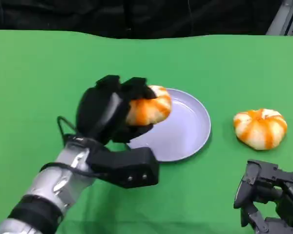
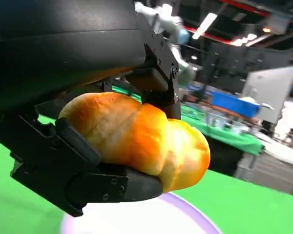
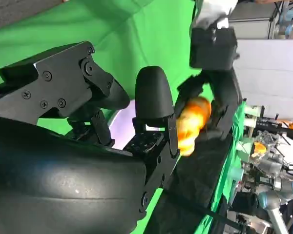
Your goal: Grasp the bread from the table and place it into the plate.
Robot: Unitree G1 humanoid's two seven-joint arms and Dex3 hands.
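Note:
My left hand (image 1: 110,112) grips an orange-and-white bread roll (image 1: 149,108) and holds it above the left part of the pale lilac plate (image 1: 188,129). In the left wrist view the roll (image 2: 141,139) sits between black fingers (image 2: 73,161), with the plate's rim (image 2: 185,207) just below it. A second striped bread (image 1: 260,127) lies on the green table to the right of the plate. My right hand (image 1: 268,197) hovers low at the near right, holding nothing, its fingers (image 3: 154,97) apart. The right wrist view shows the left hand (image 3: 219,87) with the held roll (image 3: 193,122) across the table.
The green table (image 1: 49,68) extends wide on the left and behind the plate. A dark curtain (image 1: 136,14) runs along its far edge. Other green tables and equipment (image 2: 234,107) stand in the room beyond.

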